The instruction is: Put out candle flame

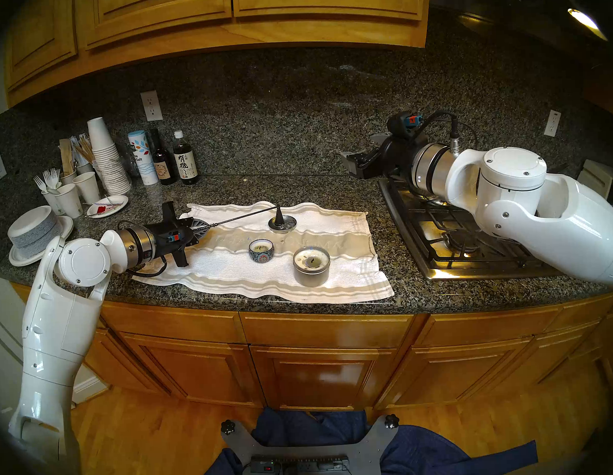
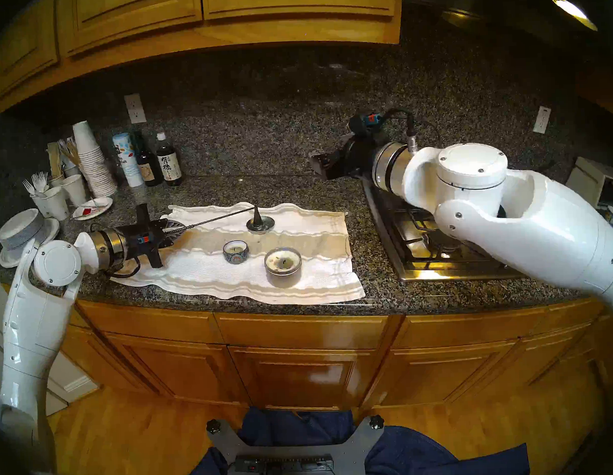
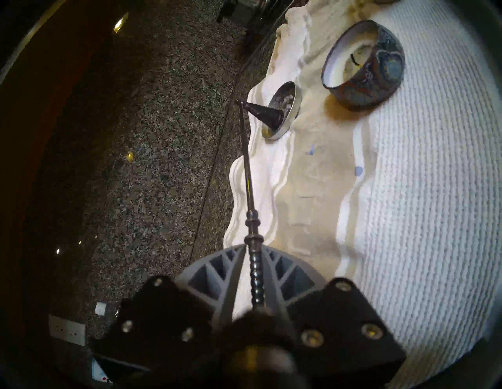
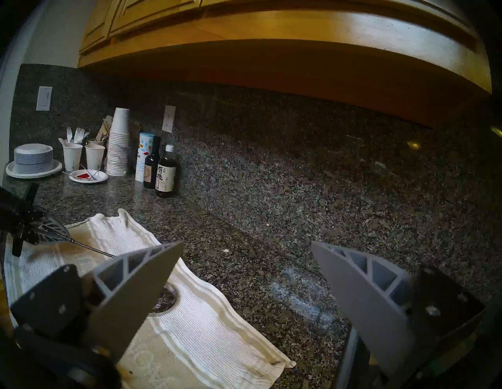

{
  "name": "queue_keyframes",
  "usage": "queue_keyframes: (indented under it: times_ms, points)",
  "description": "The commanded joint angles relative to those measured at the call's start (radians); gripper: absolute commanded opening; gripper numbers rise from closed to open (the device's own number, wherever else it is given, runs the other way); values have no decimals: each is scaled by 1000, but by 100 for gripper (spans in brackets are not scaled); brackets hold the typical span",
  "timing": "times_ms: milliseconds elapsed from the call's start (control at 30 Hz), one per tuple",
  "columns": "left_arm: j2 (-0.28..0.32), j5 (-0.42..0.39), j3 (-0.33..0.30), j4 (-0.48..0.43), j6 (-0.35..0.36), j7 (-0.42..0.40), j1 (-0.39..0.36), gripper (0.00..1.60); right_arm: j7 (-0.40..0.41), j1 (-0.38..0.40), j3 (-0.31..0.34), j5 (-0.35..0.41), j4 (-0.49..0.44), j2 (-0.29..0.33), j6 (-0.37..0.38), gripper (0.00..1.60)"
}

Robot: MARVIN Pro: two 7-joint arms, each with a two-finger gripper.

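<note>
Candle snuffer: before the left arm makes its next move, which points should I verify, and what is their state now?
1. Left gripper closed on the candle snuffer: ok.
2. Snuffer cone rests in the shallow tin candle: ok.
3. Flame under the cone is out: cannot tell, it is hidden.
4. Patterned bowl candle shows no flame: ok.
5. Large tin candle shows no flame: ok.
6. Right gripper open, away from the candles: ok.
</note>
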Motion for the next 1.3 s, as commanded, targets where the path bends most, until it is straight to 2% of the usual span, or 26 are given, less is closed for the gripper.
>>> queue_keyframes:
  times_ms: [0, 67, 100, 167, 533, 600, 733, 800, 1100, 1167, 1233, 1267]
  points:
    - [10, -23, -20, -20, 0, -5, -52, 78, 0, 26, 29, 2, 3, -1, -18, 160]
    - [17, -26, -22, -23, -3, -17, -52, 83, 0, 26, 28, 2, 4, -1, -19, 160]
    - [18, -32, -24, -24, -3, -22, -51, 92, 0, 25, 28, 2, 4, 0, -20, 160]
    - [20, -37, -27, -27, 0, -33, -52, 94, 0, 24, 27, 2, 4, 1, -22, 160]
    - [43, -88, -21, -10, 1, -123, -94, 90, 0, 23, 24, 3, 3, 6, -28, 160]
    - [37, -102, -25, -14, 5, -130, -106, 80, -1, 23, 23, 4, 2, 6, -28, 160]
    - [27, -131, -41, -34, 15, -136, -129, 84, -3, 23, 22, 3, 2, 6, -27, 160]
    - [19, -155, -55, -52, 25, -138, -140, 80, -3, 24, 21, 3, 1, 6, -27, 160]
    - [-64, -256, -119, -120, 146, -106, -130, 81, -6, 24, 21, 6, -7, 14, -29, 160]
    - [-83, -271, -132, -135, 185, -98, -122, 85, -7, 23, 20, 7, -9, 17, -30, 160]
    - [-105, -274, -144, -152, 229, -81, -113, 101, -8, 23, 20, 7, -11, 19, -30, 160]
    - [-114, -274, -150, -162, 252, -75, -109, 103, -8, 23, 20, 8, -12, 20, -31, 160]
